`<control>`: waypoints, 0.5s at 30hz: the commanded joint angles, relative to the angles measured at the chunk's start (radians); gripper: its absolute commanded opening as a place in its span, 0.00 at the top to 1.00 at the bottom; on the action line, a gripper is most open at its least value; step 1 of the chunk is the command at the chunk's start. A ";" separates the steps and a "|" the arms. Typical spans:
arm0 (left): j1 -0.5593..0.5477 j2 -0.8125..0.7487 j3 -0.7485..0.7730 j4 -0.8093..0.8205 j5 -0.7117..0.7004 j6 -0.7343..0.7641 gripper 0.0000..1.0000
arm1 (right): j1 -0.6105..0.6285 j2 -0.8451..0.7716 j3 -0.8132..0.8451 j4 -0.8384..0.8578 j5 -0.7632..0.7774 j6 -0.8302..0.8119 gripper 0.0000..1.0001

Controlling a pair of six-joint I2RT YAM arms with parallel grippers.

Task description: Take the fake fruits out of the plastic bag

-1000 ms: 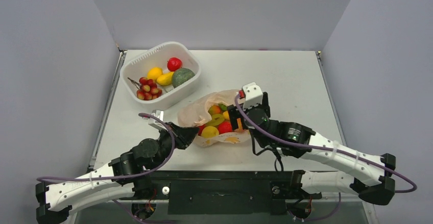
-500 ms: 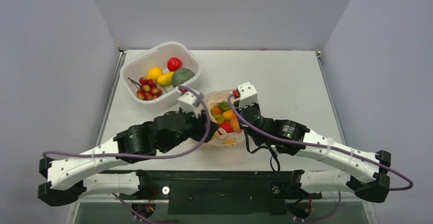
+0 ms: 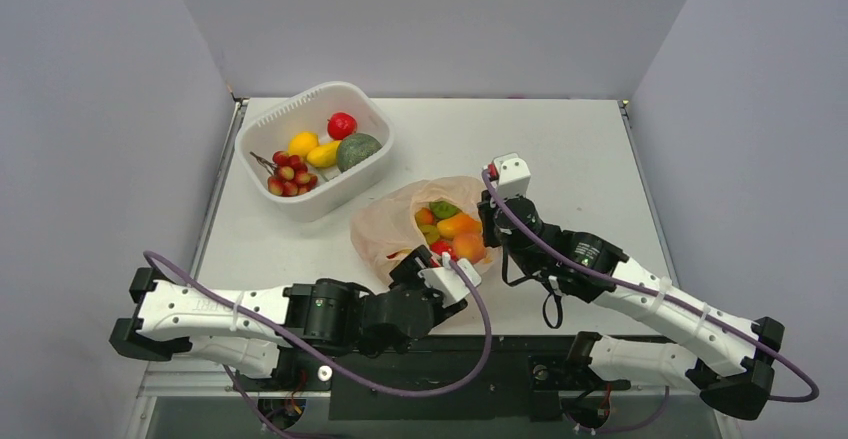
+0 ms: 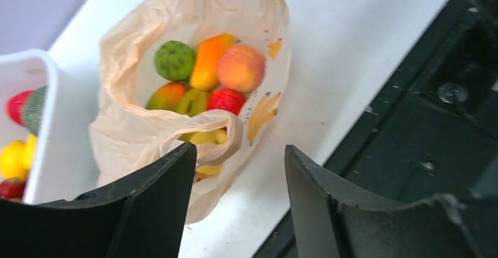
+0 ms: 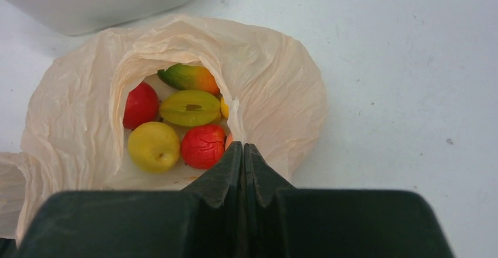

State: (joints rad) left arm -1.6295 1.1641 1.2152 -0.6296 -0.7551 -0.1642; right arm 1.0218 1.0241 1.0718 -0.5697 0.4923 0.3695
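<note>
The plastic bag (image 3: pixel 385 224) lies mid-table with its mouth open, and several fake fruits (image 3: pixel 450 229) in yellow, green, orange and red lie inside. My right gripper (image 3: pixel 487 214) is at the bag's right rim. In the right wrist view its jaws (image 5: pixel 242 147) are shut on a fold of the bag's edge (image 5: pixel 276 87), just beside a red fruit (image 5: pixel 202 146) and a yellow one (image 5: pixel 154 146). My left gripper (image 3: pixel 425 269) hovers at the bag's near side by the table's front edge. It is open (image 4: pixel 239 152) with nothing between its fingers, and the bag (image 4: pixel 126 134) lies just ahead of them.
A white slotted basket (image 3: pixel 330 199) stands at the back left, holding grapes, a lemon, a red fruit and a dark-green round fruit. It almost touches the bag's left side (image 4: pixel 59 146). The black front rail (image 3: pixel 430 359) runs just behind my left gripper.
My left arm has swung from over the bag back to the front edge, and its gripper has opened. My right gripper has shut on the bag's right rim.
</note>
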 commanded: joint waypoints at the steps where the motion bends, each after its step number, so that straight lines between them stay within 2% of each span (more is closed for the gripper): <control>1: -0.016 0.062 0.041 -0.003 -0.227 0.103 0.45 | -0.028 -0.038 -0.021 0.050 -0.067 0.025 1.00; 5: -0.009 0.153 0.085 -0.054 -0.335 0.101 0.44 | -0.028 -0.043 -0.026 0.051 -0.076 0.027 1.00; 8: 0.051 0.199 0.106 -0.076 -0.344 0.065 0.44 | -0.029 -0.041 -0.029 0.050 -0.075 0.027 1.00; 10: 0.112 0.213 0.123 -0.110 -0.340 0.008 0.58 | -0.032 -0.039 -0.030 0.050 -0.072 0.027 1.00; 11: 0.133 0.217 0.147 -0.123 -0.333 -0.050 0.78 | -0.033 -0.037 -0.030 0.049 -0.067 0.029 1.00; 13: 0.203 0.220 0.182 -0.161 -0.315 -0.146 0.99 | -0.055 -0.032 -0.025 0.044 -0.067 0.040 1.00; 15: 0.298 0.197 0.204 -0.144 -0.209 -0.212 1.00 | -0.102 -0.025 -0.007 0.039 -0.086 0.055 1.00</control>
State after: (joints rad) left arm -1.4559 1.4010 1.3170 -0.7540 -1.0229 -0.1970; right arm 0.9764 0.9985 1.0466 -0.5537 0.4191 0.3901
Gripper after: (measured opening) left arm 0.023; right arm 0.007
